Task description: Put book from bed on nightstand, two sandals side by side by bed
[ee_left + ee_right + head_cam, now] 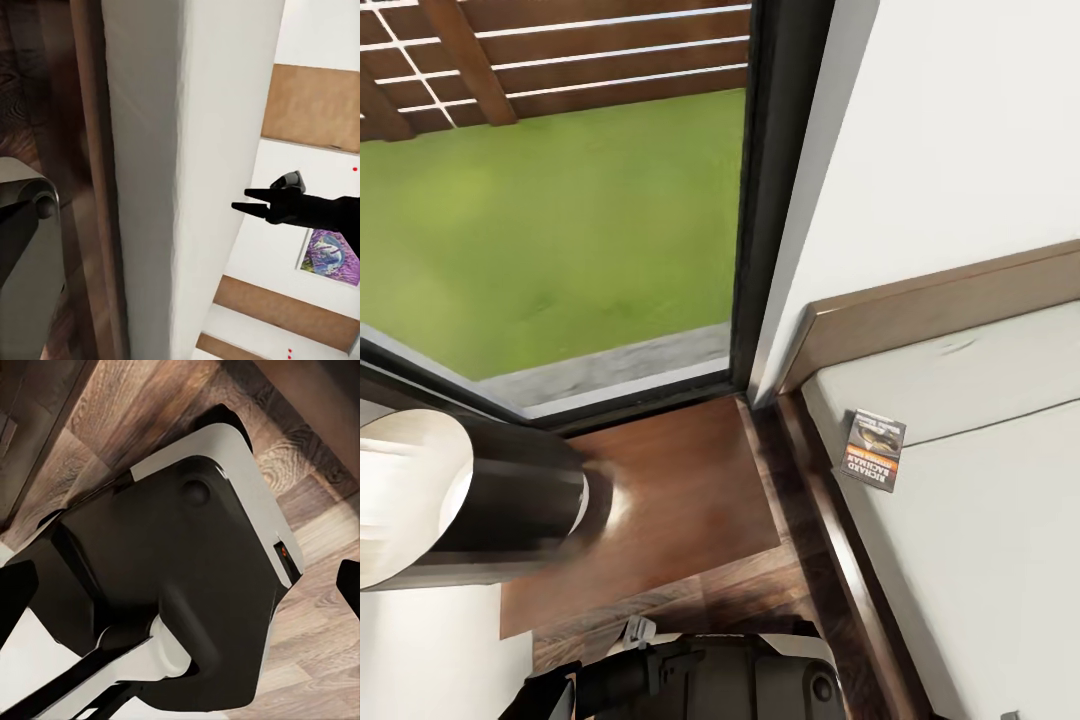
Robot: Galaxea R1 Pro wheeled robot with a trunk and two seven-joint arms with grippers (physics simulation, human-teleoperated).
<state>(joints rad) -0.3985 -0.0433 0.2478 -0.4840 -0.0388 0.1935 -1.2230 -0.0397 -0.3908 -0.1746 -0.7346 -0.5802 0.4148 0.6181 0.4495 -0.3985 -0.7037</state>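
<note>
I am looking down from the head camera at a corner of the bedroom. The book (876, 449) is lying flat on the pale mattress of the bed (1000, 520), close to the mattress's near edge and not far from the headboard (930, 310), its orange band and white lettering facing up. Just beside the bed, between its dark wooden frame and the window (560, 200), I am seeing the reddish-brown top of the nightstand (680, 500). The window's black frame is showing grass and a slatted fence outside. A large lamp with a black shade, white inside, is standing at the left of this view, on the nightstand.

In the left wrist camera, the left pincer (251, 201) is showing dark at the left and right edges of the view, its two fingers standing far apart, so I am reading it as wide open. A pale vertical slab, possibly the mattress side, is running past it.

The right wrist camera is pointing at the robot's own black and white base (172, 585) over the wood-plank floor (315, 645); whether the right pincer is spread or closed, I cannot tell.
</note>
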